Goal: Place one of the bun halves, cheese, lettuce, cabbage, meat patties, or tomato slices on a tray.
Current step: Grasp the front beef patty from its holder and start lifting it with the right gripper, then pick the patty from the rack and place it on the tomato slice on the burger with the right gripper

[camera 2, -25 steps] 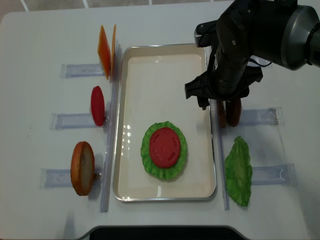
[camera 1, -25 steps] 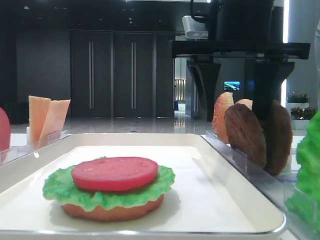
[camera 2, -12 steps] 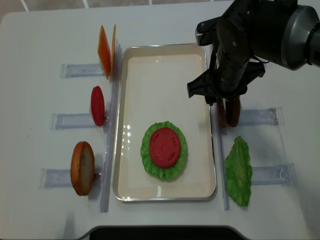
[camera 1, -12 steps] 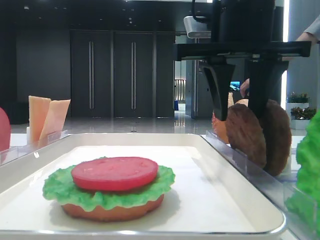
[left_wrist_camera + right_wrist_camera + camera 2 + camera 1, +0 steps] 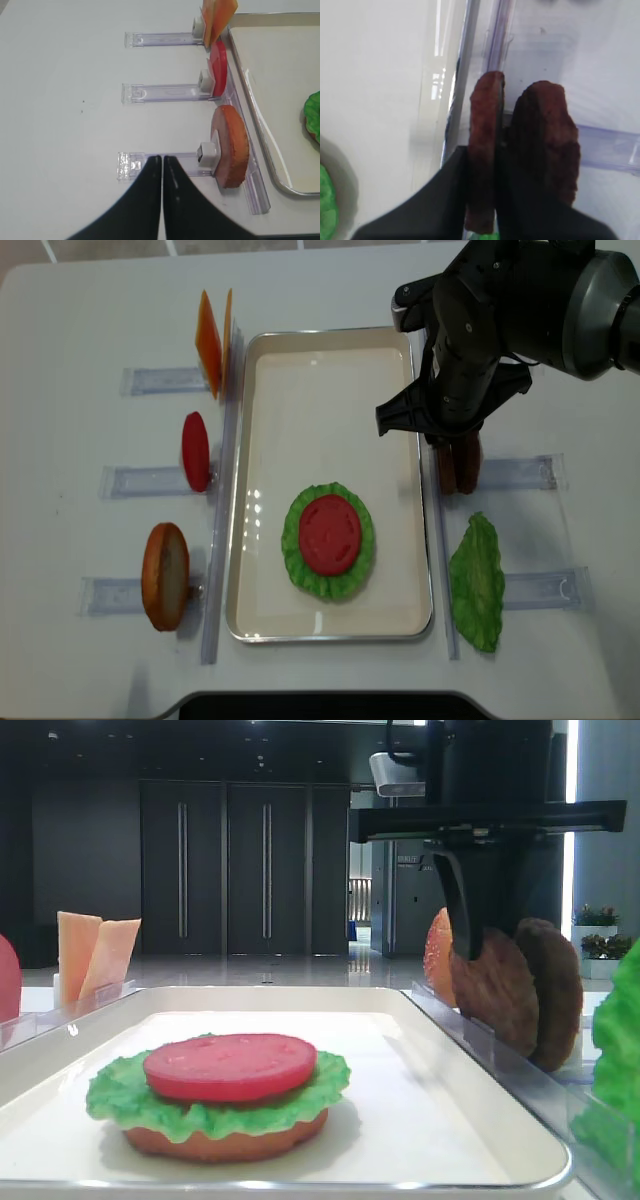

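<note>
My right pincer (image 5: 496,200) is clamped on one upright meat patty (image 5: 482,150); the second patty (image 5: 547,140) stands just beside it. My left pincer (image 5: 162,172) is closed, holding nothing.

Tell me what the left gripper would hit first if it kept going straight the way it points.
Judging by the wrist view, the shut left gripper points over the clear plastic rack holding the round orange-tan bun half, so it would probably meet the table top beyond it first. Its height above the rail is unclear.
</note>
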Robot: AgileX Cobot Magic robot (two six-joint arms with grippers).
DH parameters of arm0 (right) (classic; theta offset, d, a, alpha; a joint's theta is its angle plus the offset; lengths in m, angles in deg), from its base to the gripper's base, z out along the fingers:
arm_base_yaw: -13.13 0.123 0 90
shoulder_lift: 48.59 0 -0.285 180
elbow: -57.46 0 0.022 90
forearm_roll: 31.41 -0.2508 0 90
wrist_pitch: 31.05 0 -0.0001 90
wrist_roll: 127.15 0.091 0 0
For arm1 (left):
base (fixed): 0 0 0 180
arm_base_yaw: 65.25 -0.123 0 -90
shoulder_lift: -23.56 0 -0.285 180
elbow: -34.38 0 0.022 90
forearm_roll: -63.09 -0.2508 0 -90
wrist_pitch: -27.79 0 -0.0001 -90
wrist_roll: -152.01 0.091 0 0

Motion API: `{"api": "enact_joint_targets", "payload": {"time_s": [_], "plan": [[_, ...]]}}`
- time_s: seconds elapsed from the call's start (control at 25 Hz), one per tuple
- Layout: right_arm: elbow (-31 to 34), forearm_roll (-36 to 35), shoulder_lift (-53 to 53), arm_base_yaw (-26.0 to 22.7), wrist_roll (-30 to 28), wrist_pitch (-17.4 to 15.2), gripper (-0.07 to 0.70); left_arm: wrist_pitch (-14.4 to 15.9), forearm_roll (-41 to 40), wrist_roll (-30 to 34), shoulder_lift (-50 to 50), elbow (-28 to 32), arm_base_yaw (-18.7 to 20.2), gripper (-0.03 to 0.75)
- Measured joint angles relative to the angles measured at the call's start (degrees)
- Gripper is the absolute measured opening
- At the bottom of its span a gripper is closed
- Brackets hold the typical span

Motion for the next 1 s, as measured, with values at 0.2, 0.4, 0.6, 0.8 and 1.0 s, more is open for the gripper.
{"api": "enact_joint_targets", "payload": {"time_s": [0.2,0.4,0.6,0.8,1.0], "plan": [[0.0,0.1,0.0,0.0,0.0,0.0,0.11,0.0,0.0,0.0,0.0,0.0,0.0,0.0],[0.0,-0.7,2.5,0.0,0.0,-0.6,0.109,0.0,0.0,0.0,0.0,0.0,0.0,0.0],[0.0,-2.9,8.2,0.0,-0.1,-1.0,0.109,0.0,0.0,0.0,0.0,0.0,0.0,0.0],[0.0,-7.1,13.0,0.0,-2.4,-2.3,0.109,0.0,0.0,0.0,0.0,0.0,0.0,0.0],[0.3,-13.8,17.8,0.5,-6.8,-2.7,0.109,0.0,0.0,0.0,0.0,0.0,0.0,0.0]]}}
